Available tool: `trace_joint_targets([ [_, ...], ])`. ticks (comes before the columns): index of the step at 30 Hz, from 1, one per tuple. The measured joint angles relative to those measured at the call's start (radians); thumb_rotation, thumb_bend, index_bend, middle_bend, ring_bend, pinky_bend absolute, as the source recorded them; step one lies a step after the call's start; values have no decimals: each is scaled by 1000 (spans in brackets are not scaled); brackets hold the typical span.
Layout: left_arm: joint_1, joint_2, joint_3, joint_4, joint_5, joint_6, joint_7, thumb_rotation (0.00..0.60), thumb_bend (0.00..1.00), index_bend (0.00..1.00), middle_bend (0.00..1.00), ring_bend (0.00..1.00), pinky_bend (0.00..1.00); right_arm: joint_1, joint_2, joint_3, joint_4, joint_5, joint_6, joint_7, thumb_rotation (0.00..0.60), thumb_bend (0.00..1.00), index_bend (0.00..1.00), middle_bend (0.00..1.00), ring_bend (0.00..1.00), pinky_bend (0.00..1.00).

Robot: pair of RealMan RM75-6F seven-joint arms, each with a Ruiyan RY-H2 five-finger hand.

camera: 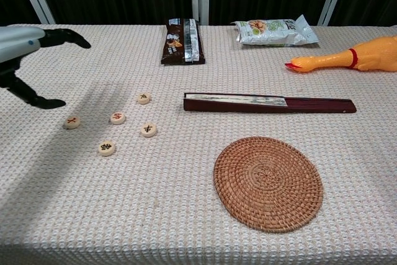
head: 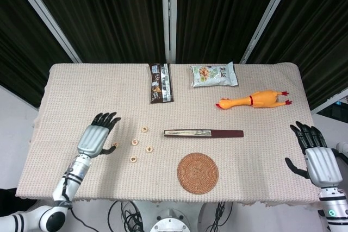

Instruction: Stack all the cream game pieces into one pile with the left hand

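Left hand (head: 97, 137) hovers with fingers spread, holding nothing, just left of five round cream game pieces (camera: 118, 118) scattered unstacked on the woven tablecloth (camera: 186, 215). Right hand (head: 318, 156) is released too, at the table's near-right edge.

Bright, even overhead light; sharp focus, soft faint shadows.

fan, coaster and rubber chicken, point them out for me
fan (camera: 267, 103), chest view, middle of the closed fan
coaster (camera: 268, 183), chest view, centre of the weave
rubber chicken (head: 261, 99), head view, its body
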Motion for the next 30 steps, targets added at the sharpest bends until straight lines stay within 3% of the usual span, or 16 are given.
trace_joint_targets([
  [8,-103,-114,-58,95,-161,-69,51,600,249,206,41,0,0,-3,0,-4,1,-10,6,2,600,236,0,0,0,0],
  [17,-180,-218,-75,264,-235,-127,34,600,255,279,55,0,0,-5,8,0,2,-3,11,18,600,235,0,0,0,0],
  [30,-226,-295,-71,368,-226,-153,-51,600,255,351,61,0,0,-8,20,3,3,-2,17,48,600,236,0,0,0,0],
])
